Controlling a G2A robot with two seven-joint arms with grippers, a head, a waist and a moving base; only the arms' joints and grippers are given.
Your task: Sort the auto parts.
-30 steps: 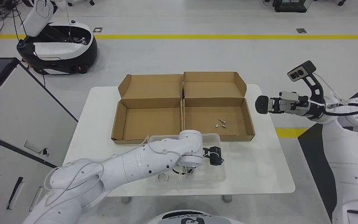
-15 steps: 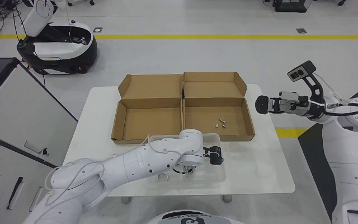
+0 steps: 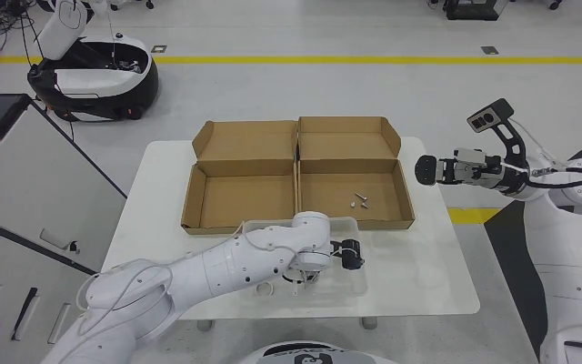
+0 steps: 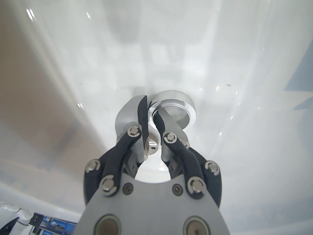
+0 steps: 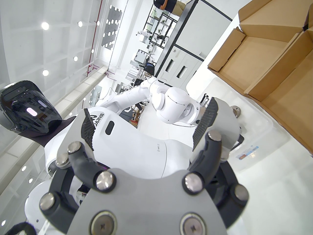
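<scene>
- So, the left hand (image 4: 150, 106) is down inside the clear plastic bin (image 4: 73, 74), which sits along the near edge of the white bench (image 3: 436, 273).
- That hand is clamped on the wall of a metal ring (image 4: 172, 97). One black pad sits outside the rim and the other is poked down into the hole.
- The ring has its opening facing up, near the middle of the bin. I honestly can't tell whether it's resting on the bin floor or lifted a hair off it.
- The right hand (image 3: 427, 169) hangs in the air off the bench's right side, about level with the boxes and well apart from all the parts. In its wrist view the fingers (image 5: 207, 118) are spread wide apart.
- Just behind the bin, the left box (image 3: 241, 200) and the right box (image 3: 327, 196) sit side by side. They touch along the middle, and both have their lids flipped back.
- Three small metal parts lie close together on the floor of the right box, a bit right of its centre.
</scene>
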